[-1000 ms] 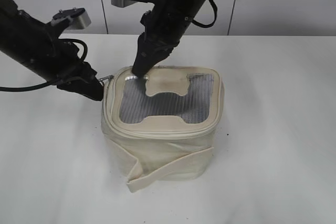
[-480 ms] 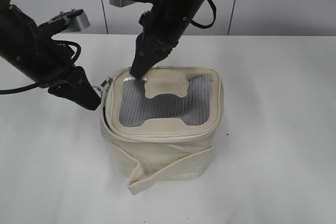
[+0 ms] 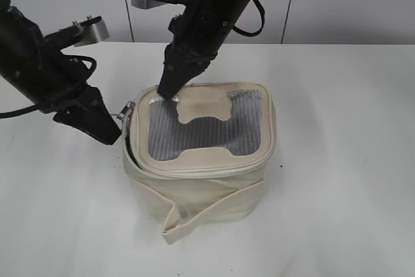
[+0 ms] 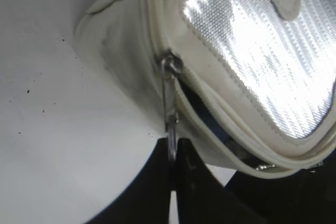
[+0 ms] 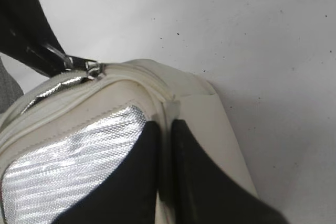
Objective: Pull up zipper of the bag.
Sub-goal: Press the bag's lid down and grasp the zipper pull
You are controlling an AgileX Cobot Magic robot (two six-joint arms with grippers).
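I see the zipper slider sitting on the left side of the bag, near the back left corner of the lid, with its silver pull stretched out away from the bag. Below the slider the track is parted and a dark gap shows between lid and body. The bag stands near the middle of the white table, its mesh top facing up and the cream strap hanging loose at the front.

My left gripper is clenched on the pull of the zipper; in the left wrist view the metal goes straight between the two black fingers. My right gripper presses down on the back left corner of the lid, with the fingers nearly together and a thin fold of the cream edge between them.
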